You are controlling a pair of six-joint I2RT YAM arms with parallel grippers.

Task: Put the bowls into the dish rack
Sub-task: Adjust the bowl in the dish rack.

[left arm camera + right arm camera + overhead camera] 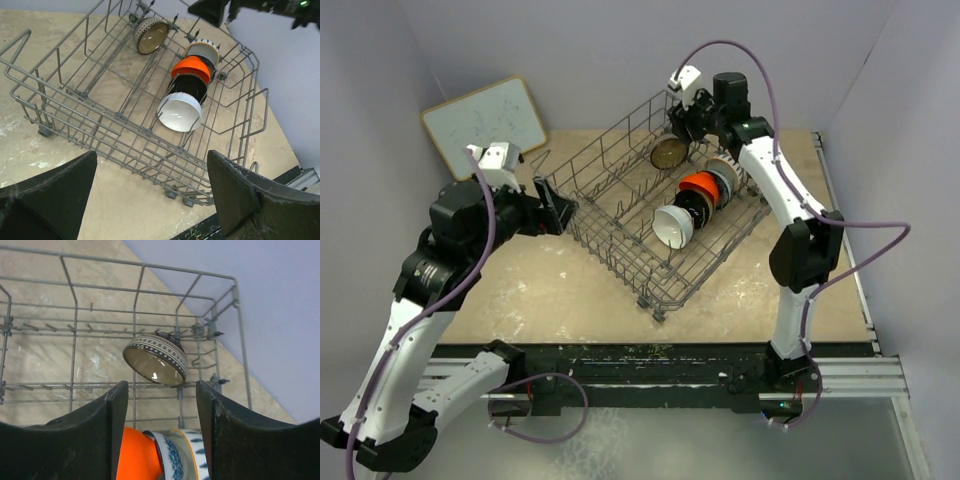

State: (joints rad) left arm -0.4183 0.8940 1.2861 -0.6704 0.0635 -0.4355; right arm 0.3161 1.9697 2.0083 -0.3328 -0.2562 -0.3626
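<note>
The grey wire dish rack [620, 215] stands mid-table. A row of bowls stands on edge in its right half: white [672, 225], glossy black [696, 205], orange-red [699, 184], blue-and-white [725, 176], then a pale one hard to tell apart. A brown bowl with a patterned band [668, 152] leans alone at the far corner. My left gripper [560, 206] is open and empty at the rack's left edge. My right gripper [683, 117] is open and empty above the far corner, over the brown bowl [156, 360] and the orange-red bowl [137, 455].
A white board [485, 122] leans at the back left. The left wrist view shows the rack [75, 90] with its small wheels [172, 193] near the table's front edge. Purple-grey walls close in on both sides.
</note>
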